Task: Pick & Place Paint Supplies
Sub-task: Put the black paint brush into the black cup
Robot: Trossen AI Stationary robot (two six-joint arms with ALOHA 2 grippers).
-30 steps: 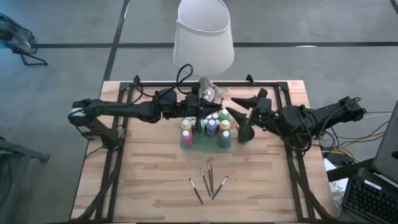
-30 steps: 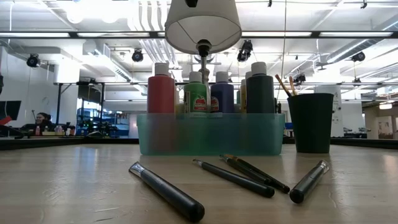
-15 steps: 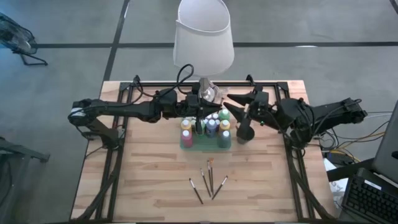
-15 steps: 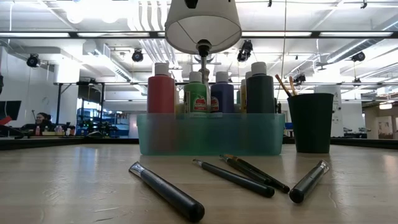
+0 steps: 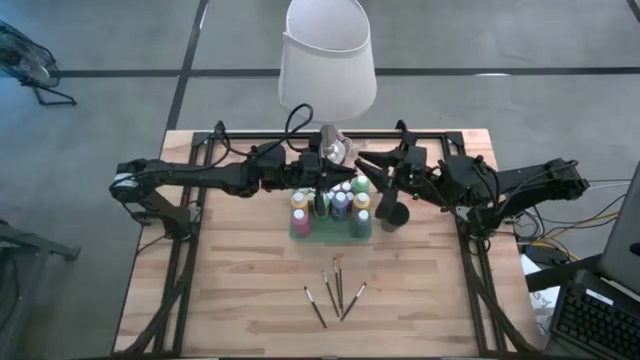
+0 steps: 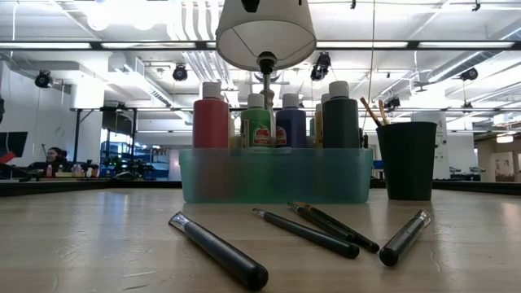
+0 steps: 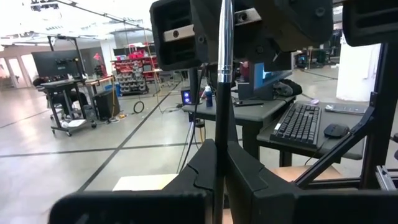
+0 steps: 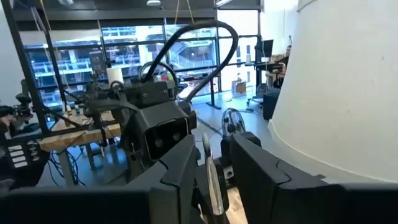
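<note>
Left tool [image 7: 219,146] is clamping a thin silver-ferruled paintbrush [image 7: 224,56] upright above the teal tray of paint bottles [image 5: 330,228]. Right tool [image 8: 214,146] is facing it, jaws narrowly apart either side of the brush. Likely a handover. Next: right takes hold, left releases, brush goes into the black cup [image 5: 393,215].

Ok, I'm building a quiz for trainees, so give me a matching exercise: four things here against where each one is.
1 loose paintbrushes
2 lamp shade
3 red bottle
4 black cup

A standing in the teal tray
B lying flat on the table
C beside the tray, holding brushes
D white, above the tray

Pairs: 1-B, 2-D, 3-A, 4-C.
</note>
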